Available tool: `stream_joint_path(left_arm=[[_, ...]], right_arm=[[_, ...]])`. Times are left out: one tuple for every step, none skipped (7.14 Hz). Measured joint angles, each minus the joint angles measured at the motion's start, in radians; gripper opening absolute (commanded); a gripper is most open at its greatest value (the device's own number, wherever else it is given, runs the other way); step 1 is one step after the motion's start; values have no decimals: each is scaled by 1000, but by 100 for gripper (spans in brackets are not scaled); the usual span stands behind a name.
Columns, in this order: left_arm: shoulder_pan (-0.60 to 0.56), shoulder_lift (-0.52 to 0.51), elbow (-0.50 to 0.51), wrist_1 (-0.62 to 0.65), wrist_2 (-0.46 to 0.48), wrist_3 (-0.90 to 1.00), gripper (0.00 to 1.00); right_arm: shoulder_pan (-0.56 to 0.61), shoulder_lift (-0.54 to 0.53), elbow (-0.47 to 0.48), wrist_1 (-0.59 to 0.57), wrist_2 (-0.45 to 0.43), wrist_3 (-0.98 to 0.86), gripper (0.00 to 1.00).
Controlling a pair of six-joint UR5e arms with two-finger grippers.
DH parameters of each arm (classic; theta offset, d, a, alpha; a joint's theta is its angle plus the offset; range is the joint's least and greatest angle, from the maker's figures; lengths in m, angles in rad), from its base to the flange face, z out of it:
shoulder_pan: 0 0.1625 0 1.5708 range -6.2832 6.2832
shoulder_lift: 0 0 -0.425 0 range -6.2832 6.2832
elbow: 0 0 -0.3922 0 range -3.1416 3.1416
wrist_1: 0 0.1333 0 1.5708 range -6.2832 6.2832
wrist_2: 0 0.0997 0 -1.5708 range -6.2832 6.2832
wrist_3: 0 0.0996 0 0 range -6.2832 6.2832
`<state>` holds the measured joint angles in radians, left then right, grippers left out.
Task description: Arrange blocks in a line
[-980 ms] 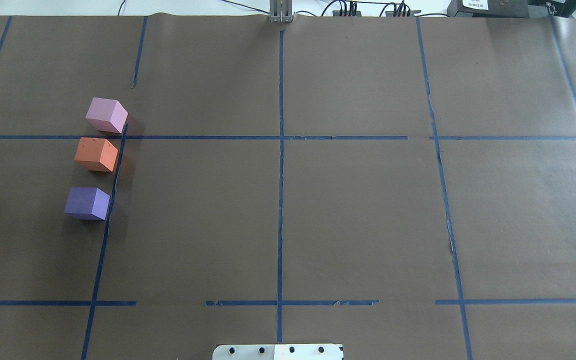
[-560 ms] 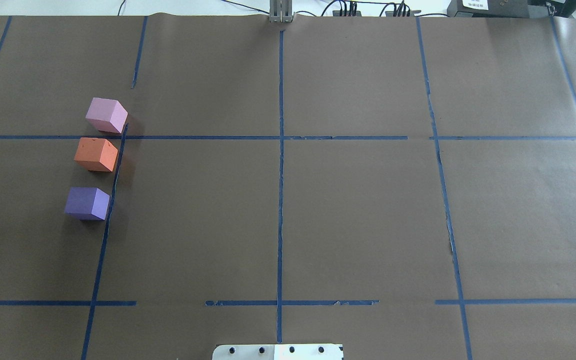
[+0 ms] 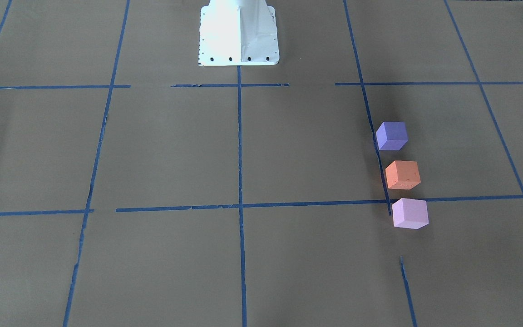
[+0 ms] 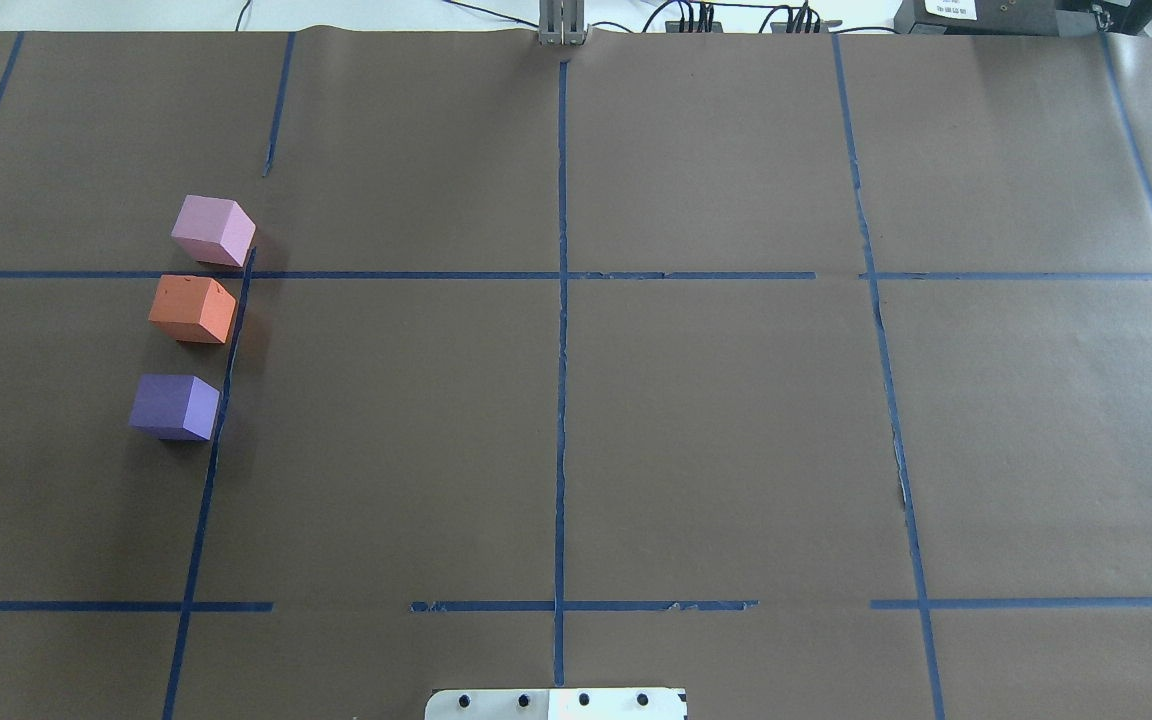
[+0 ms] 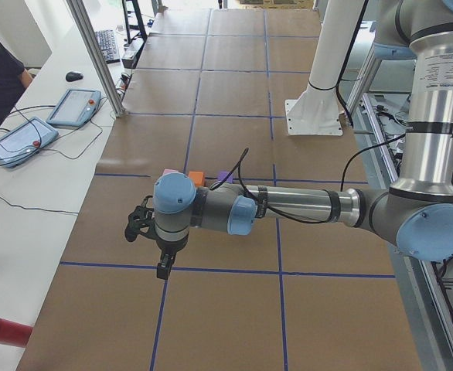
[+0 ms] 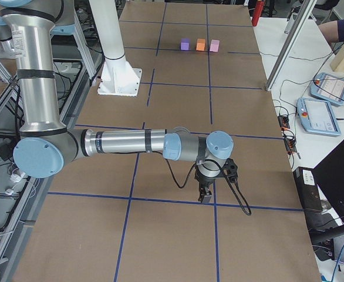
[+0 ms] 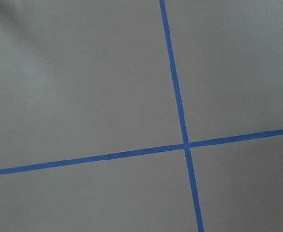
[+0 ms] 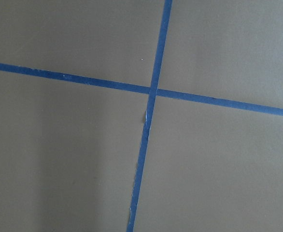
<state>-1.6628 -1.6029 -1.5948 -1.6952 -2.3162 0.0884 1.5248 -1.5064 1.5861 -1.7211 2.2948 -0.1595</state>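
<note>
Three cubes stand in a near-straight row on the brown paper on my left side. In the overhead view the pale pink block [image 4: 213, 230] is farthest, the orange block [image 4: 192, 309] is in the middle, and the violet block [image 4: 174, 406] is nearest me. The front view shows the violet [image 3: 392, 136], orange [image 3: 402, 175] and pink [image 3: 409, 213] blocks with small gaps between them. My left gripper [image 5: 163, 267] shows only in the left side view, far from the blocks. My right gripper [image 6: 206, 197] shows only in the right side view. I cannot tell whether either is open or shut.
Blue tape lines grid the paper. The white robot pedestal [image 3: 239, 32] stands at the table's middle edge. Teach pendants [image 5: 73, 107] and cables lie on the white bench beyond the far edge. A red cylinder [image 5: 2, 331] lies at the left end. Both wrist views show only paper and tape.
</note>
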Motion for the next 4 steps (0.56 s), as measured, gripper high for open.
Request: stream_joint_path(left_arm=[[0, 3, 0, 0, -2, 0, 100], [0, 4, 0, 0, -3, 1, 100], [0, 4, -1, 0, -3, 1, 100], [0, 7, -3, 0, -4, 1, 100]], right_arm=[[0, 0, 0, 0, 0, 0, 100], [0, 0, 0, 0, 0, 0, 100], [0, 0, 0, 0, 0, 0, 100], [0, 0, 0, 0, 0, 0, 100]])
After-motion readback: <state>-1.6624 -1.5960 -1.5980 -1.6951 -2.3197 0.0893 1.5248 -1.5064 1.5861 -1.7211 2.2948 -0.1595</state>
